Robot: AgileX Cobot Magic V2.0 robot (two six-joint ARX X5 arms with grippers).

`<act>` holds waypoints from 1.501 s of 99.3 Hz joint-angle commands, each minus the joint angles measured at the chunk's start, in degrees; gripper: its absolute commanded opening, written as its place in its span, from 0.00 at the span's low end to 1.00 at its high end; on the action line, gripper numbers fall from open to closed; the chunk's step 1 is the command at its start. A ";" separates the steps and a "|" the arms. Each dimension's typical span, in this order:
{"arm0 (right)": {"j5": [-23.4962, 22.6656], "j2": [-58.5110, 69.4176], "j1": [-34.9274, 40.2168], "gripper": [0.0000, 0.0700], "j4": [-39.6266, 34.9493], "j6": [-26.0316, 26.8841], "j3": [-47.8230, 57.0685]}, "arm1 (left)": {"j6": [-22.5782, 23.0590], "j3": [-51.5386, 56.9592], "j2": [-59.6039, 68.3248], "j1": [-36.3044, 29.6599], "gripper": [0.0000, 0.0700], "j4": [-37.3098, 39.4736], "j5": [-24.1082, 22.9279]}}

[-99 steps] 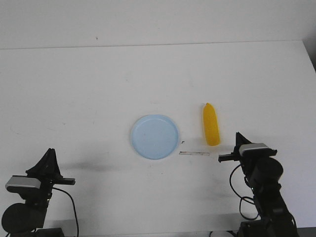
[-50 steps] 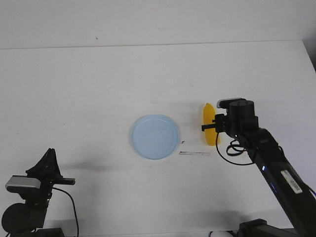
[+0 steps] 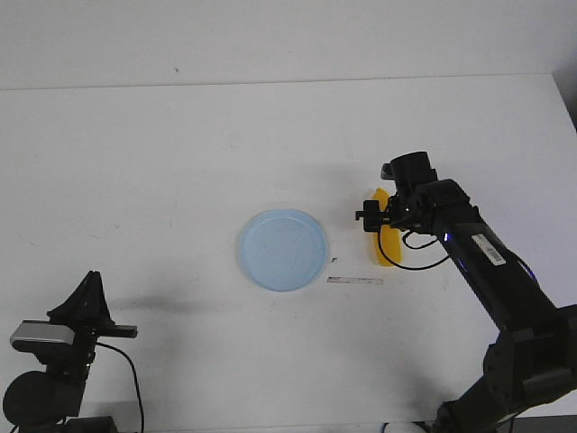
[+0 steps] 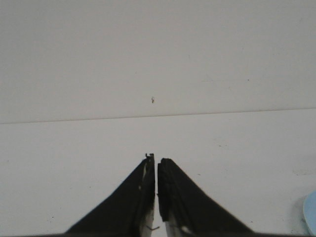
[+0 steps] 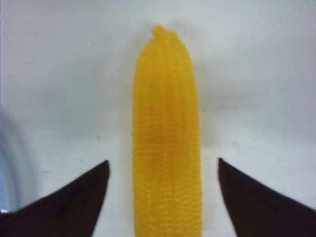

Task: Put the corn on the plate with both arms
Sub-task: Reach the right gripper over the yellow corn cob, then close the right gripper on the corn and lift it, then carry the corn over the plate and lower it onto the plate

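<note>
The corn (image 3: 389, 242) is lying on the white tabletop (image 3: 180, 162) just to the right of the pale blue plate (image 3: 283, 250), not touching it. The right gripper (image 5: 163, 197) is hanging directly over the cob, its jaws spread wide on either side of it. The left gripper (image 4: 156, 170) is sitting at the near left corner, jaws pressed together on nothing.

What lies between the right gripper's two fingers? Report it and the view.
The corn lies lengthwise between the open right gripper's fingers, with bare white table showing in the gap on each side. The right wrist view shows this.
</note>
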 commanded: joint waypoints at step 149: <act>-18.45 6.54 12.20 0.46 10.45 2.01 6.84 | 0.35 0.35 -0.09 0.15 0.00 0.52 -0.26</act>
